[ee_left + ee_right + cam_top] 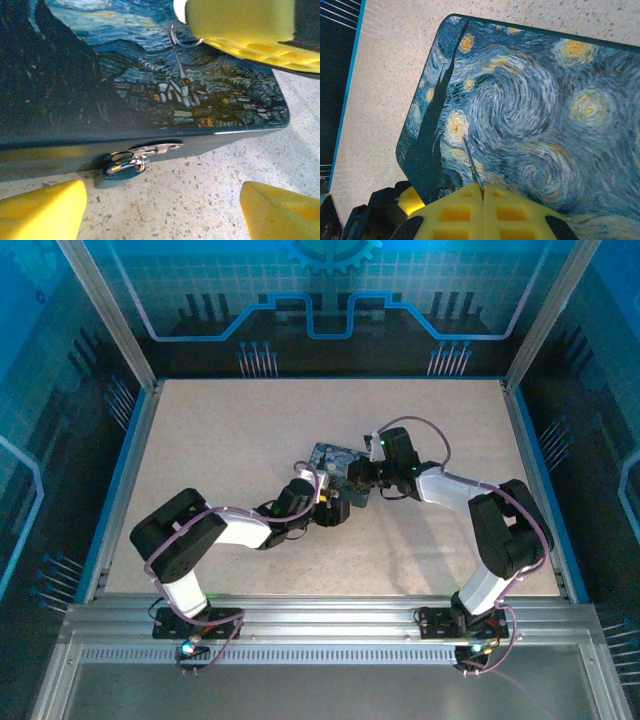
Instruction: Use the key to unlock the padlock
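Key poised over the tin: the right gripper (482, 195) has its yellow pads clenched on the key (471, 162), a thin dark sliver jutting from between them above the painted lid of the tin (530, 110), near the lid's dark cypress corner. The padlock (120, 170) hangs from a silvery hasp (152, 149) on the tin's front wall, its dark body low against that wall; whether it rests on the speckled table (210, 200) or hangs just clear of it cannot be told. The left gripper (162, 205) faces the same wall with its jaws released and spread wide, nothing between them, and the padlock lies just ahead of the gap, closer to one finger (45, 210) than to the other.

The padlock looks small, light and rigid, and it seems free to swing on the hasp, so it would likely twist aside under the key's push unless pinned. The sensible hold is across the flat sides of its body, squarely between the left pads, leaving the shackle and the keyway end bare. The keyhole itself is not visible from here. The key is thin and smooth and could pivot in soft pads, so a grip on its head, with the blade free, suits it. The tin looks light and glossy, and a sideways shove on the lock may slide it across the table
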You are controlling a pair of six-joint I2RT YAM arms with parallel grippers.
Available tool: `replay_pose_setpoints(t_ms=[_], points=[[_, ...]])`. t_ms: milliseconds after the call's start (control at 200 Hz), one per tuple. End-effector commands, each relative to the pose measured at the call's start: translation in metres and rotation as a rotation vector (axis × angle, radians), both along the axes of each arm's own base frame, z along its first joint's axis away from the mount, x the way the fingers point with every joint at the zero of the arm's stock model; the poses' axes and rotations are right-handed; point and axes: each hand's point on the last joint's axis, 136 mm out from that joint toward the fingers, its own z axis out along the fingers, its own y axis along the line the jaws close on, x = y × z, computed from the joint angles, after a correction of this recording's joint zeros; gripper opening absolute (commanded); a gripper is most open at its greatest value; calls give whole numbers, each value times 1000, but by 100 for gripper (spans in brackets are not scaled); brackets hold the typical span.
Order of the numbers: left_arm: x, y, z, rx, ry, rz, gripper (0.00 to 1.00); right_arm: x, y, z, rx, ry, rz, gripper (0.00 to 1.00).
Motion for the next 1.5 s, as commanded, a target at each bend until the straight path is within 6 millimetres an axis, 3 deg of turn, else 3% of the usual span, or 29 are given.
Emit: replay_pose_setpoints(t_ms=[0,460,750,1496], points=[[5,3,-5,-11,-5,47,78,-14,-5,-25,-81,79,8,0],[17,4,-29,41,28,103,70,-15,-5,-29,-81,85,11,0],[24,-3,-32,52,19,85,66,-15,-4,-31,-80,90,12,0],[17,-29,-36,-26,90,-4,43,-14,-3,-31,-72,91,9,0]])
